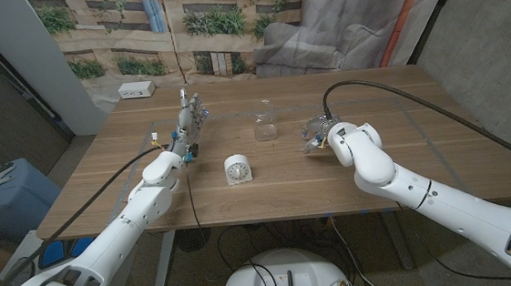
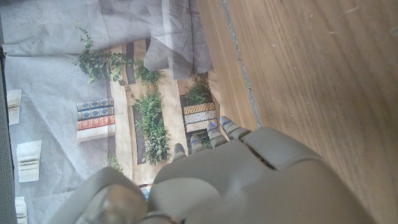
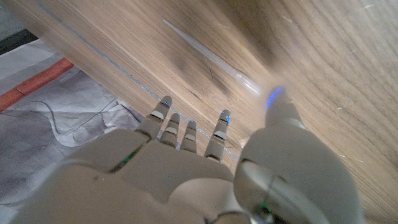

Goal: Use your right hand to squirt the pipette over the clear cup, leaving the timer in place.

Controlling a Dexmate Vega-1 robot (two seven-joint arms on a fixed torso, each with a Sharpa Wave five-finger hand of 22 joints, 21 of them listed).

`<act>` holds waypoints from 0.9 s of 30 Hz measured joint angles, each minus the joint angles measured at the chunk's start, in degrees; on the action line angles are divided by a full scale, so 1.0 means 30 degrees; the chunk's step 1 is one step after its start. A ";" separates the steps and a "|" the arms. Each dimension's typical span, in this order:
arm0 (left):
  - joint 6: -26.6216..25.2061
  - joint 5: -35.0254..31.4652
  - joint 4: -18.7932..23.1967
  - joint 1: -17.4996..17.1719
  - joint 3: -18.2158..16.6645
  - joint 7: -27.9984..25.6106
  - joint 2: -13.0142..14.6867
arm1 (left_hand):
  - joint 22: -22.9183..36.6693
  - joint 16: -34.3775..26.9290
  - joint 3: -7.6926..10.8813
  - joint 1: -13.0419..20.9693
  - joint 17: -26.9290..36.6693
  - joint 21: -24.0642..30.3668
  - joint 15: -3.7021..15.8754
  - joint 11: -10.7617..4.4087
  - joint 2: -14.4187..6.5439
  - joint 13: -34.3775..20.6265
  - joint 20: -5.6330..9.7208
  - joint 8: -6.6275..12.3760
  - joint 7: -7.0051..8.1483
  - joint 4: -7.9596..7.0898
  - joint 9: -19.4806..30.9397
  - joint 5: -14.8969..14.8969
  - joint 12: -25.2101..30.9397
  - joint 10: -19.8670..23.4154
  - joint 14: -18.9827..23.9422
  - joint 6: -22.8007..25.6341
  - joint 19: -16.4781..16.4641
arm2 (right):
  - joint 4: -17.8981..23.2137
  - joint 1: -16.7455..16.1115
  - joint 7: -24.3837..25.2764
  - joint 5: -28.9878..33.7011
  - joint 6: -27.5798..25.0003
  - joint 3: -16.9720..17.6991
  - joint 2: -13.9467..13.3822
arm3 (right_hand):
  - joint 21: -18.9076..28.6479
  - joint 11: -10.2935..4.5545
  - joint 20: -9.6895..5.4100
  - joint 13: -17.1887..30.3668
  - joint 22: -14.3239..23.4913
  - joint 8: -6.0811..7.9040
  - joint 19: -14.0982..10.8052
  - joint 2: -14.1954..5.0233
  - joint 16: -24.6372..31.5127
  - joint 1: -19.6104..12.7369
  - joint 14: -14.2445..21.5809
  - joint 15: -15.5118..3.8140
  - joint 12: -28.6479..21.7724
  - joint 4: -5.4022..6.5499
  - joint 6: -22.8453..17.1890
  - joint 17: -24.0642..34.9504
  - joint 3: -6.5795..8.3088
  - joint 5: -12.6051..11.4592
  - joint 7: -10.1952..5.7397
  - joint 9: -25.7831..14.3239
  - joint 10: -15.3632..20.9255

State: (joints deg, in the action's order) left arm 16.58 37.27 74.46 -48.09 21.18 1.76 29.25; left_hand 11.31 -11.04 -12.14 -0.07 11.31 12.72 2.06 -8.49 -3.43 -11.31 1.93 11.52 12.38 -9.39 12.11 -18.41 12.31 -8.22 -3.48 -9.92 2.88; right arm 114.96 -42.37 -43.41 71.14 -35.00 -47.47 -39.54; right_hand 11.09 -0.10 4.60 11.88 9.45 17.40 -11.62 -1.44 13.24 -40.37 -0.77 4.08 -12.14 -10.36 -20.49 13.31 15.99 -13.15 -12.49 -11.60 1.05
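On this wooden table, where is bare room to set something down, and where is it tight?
Bare wood lies along the wooden table's near edge, in front of the white round timer, and across the far right corner. A small white box takes the far left corner. Tightest is the middle: the timer, the clear plastic cup, the right hand and the clear thin pipette lying by it.

White arms [image 1: 424, 194] (black cables [image 1: 436, 110]).

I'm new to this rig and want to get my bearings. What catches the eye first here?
The white timer at the wooden table's middle, with the clear cup just behind it. The right hand sits beside the cup, above the pipette lying on the wood. The left hand stands upright, fingers up.
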 measured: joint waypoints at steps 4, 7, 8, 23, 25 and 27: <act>0.0000 0.0000 0.0001 -0.0001 0.0000 0.0000 0.0000 | 0.0000 0.0000 0.0000 0.0000 0.0000 0.0000 0.0000 0.0000 0.0000 0.0000 0.0000 0.0000 0.0000 0.0000 0.0000 0.0000 0.0000 0.0000 0.0000 0.0000 -0.0001 | -0.0254 0.0019 0.0045 0.0158 0.0138 -0.0041 0.0180 | 0.0000 -0.0068 -0.0068 0.0000 0.0000 0.0149 -0.0068 0.0090 0.0108 -0.0408 0.0136 -0.0137 0.0000 0.0053 -0.0343 0.0000 0.0211 0.0000 0.0014 0.0000 0.0068; 0.0000 0.0000 0.0001 -0.0001 0.0000 0.0000 0.0000 | 0.0000 0.0000 0.0000 0.0000 0.0000 0.0000 0.0000 0.0001 0.0000 0.0000 0.0000 0.0000 0.0000 0.0000 0.0000 0.0000 0.0000 0.0000 0.0000 0.0000 0.0000 | -0.0401 0.0023 0.0135 0.0234 0.0216 -0.0054 0.0284 | 0.0000 -0.0173 -0.0137 0.0000 0.0000 0.0151 -0.0137 -0.0006 0.0143 -0.0505 0.0208 -0.0210 0.0000 0.0060 -0.0628 0.0001 0.0317 0.0000 0.0058 0.0001 0.0173; 0.0000 -0.0001 0.0002 0.0000 0.0000 0.0000 0.0000 | 0.0000 0.0000 0.0000 0.0000 0.0000 0.0000 0.0000 0.0001 0.0000 0.0000 0.0000 0.0000 0.0000 0.0000 0.0000 0.0000 0.0000 0.0000 0.0000 0.0000 0.0000 | -0.0422 0.0023 0.0174 0.0262 0.0232 -0.0056 0.0296 | 0.0000 -0.0201 -0.0191 -0.0001 0.0000 0.0269 -0.0191 -0.0024 0.0143 -0.0521 0.0238 -0.0239 0.0000 0.0082 -0.0702 0.0001 0.0339 0.0000 -0.0017 0.0001 0.0200; 0.0000 0.0000 0.0007 -0.0004 0.0000 -0.0006 0.0006 | 0.0000 0.0000 0.0000 0.0000 0.0000 0.0000 0.0000 0.0000 0.0000 0.0000 0.0000 0.0000 0.0000 0.0000 0.0000 0.0000 0.0000 0.0000 0.0000 0.0000 0.0000 | -0.0945 -0.0164 0.0987 0.0413 0.0325 -0.0069 0.0542 | 0.0000 -0.0584 -0.0341 -0.0003 0.0000 0.1076 -0.0616 -0.0036 0.0392 -0.1233 0.0767 -0.0770 0.0000 0.0187 -0.2557 0.0050 0.0548 0.0226 -0.0030 -0.0182 0.0582; 0.0000 -0.0001 0.0010 -0.0005 0.0000 -0.0007 0.0008 | 0.0000 0.0000 0.0000 0.0000 0.0000 0.0000 -0.0001 0.0001 0.0000 0.0000 0.0000 0.0000 0.0000 0.0000 0.0000 0.0000 0.0000 0.0000 0.0000 0.0000 0.0000 | -0.0994 -0.0209 0.1137 0.0423 0.0323 -0.0068 0.0551 | 0.0000 -0.0649 -0.0407 -0.0003 0.0000 0.1158 -0.0682 -0.0149 0.0402 -0.1359 0.0843 -0.0804 0.0000 0.0121 -0.2841 0.0050 0.0613 0.0292 -0.0024 -0.0182 0.0647; 0.0000 -0.0001 0.0011 -0.0008 0.0000 -0.0009 0.0010 | 0.0000 0.0000 0.0000 0.0000 0.0000 0.0000 0.0000 0.0001 0.0000 0.0000 0.0000 0.0000 0.0000 0.0000 0.0000 0.0000 0.0000 0.0000 0.0000 0.0000 -0.0001 | -0.1059 -0.0303 0.1418 0.0438 0.0310 -0.0070 0.0558 | 0.0000 -0.0615 -0.0452 -0.0004 0.0000 0.1378 -0.0871 0.0145 0.0478 -0.1660 0.1079 -0.0868 0.0001 0.0080 -0.3205 0.0050 0.0654 0.0486 -0.0018 -0.0266 0.0847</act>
State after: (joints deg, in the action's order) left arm 16.58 37.27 74.50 -48.11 21.18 1.73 29.28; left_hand 11.31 -11.04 -12.14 -0.07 11.31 12.72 2.06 -8.49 -3.43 -11.31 1.93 11.52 12.38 -9.39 12.11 -18.41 12.31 -8.22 -3.48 -9.92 2.88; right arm 111.78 -43.28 -39.15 72.46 -34.07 -47.68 -37.87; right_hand 11.09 -1.95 3.25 11.87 9.45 21.53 -14.23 -1.00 14.68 -45.35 2.46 1.48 -12.14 -10.12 -30.10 13.46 17.95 -11.69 -12.54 -12.39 3.59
